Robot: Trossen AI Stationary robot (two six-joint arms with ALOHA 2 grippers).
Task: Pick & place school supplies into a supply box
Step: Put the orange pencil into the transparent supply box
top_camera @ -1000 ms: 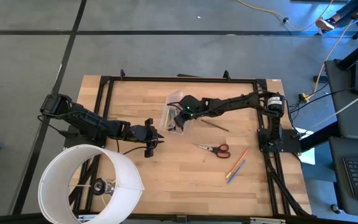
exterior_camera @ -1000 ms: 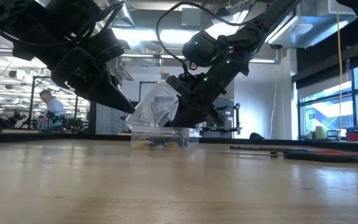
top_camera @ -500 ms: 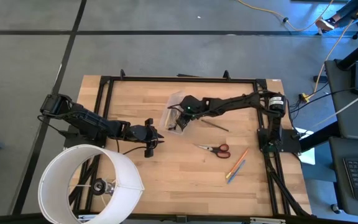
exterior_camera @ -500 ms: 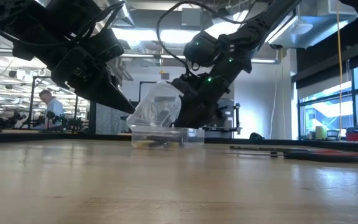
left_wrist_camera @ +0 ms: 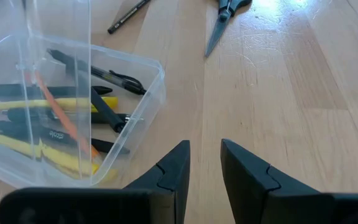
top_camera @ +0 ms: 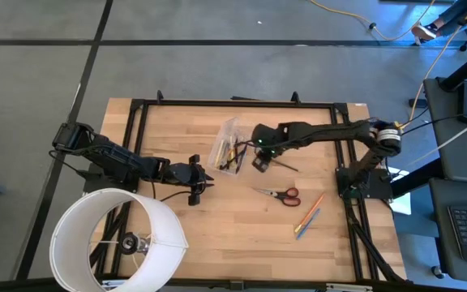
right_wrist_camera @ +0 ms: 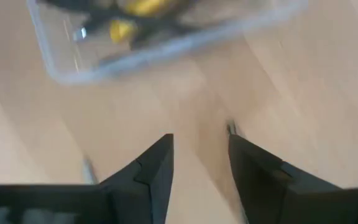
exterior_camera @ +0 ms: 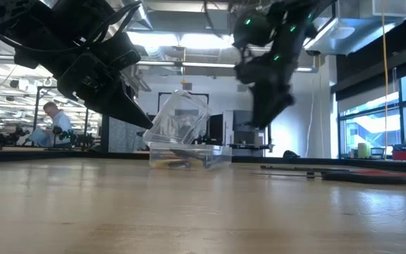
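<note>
Supply box [top_camera: 228, 147] mid-desk, lid up, holding pens. Right gripper [top_camera: 259, 163] just lifted clear of box, fingers spread, empty; drop seemingly done. Scissors [top_camera: 280, 193] await. Left gripper [top_camera: 203, 178] idle, fingers slightly parted.

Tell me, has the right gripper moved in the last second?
Yes. In the high view the right gripper has pulled away from over the box, toward the scissors side.

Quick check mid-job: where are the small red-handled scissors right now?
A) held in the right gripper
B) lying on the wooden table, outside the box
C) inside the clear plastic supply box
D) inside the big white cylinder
B: the small red-handled scissors lie flat on the bare wooden table, apart from the clear plastic supply box and away from both grippers.
</note>
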